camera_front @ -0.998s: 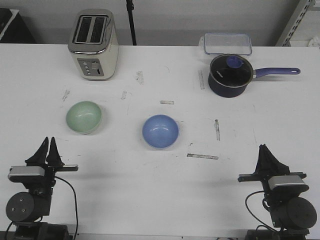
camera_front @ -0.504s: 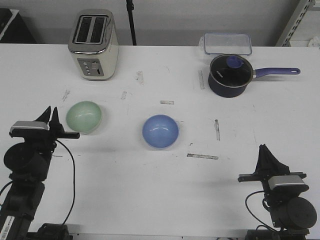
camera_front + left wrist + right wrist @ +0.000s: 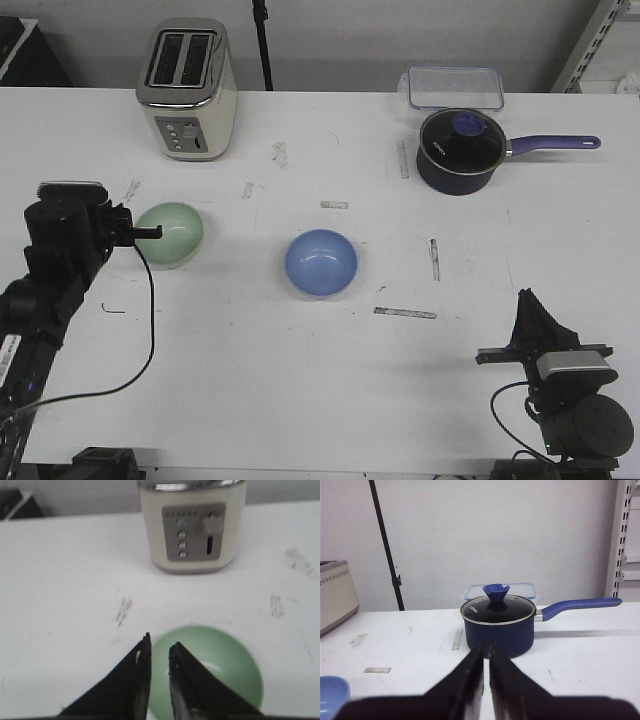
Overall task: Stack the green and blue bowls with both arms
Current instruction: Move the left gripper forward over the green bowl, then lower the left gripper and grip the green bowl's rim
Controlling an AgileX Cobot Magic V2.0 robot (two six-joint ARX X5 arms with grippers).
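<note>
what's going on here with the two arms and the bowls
The left arm's tool is high up by the left side of the green bowl, its fingers only a narrow gap apart, not gripping it. The right tool is held up at the table's near edge, nearly closed and holding nothing. The blue bowl sits alone mid-table, so nothing is stacked yet. A toaster and a lidded saucepan stand at the back.

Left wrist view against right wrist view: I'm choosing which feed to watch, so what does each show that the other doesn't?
Only the left wrist view shows the green bowl by the left gripper, and the toaster's buttons. Only the right wrist view shows the saucepan, the clear container behind it, an edge of the blue bowl and the right gripper. Both show the toaster and the white table.
</note>
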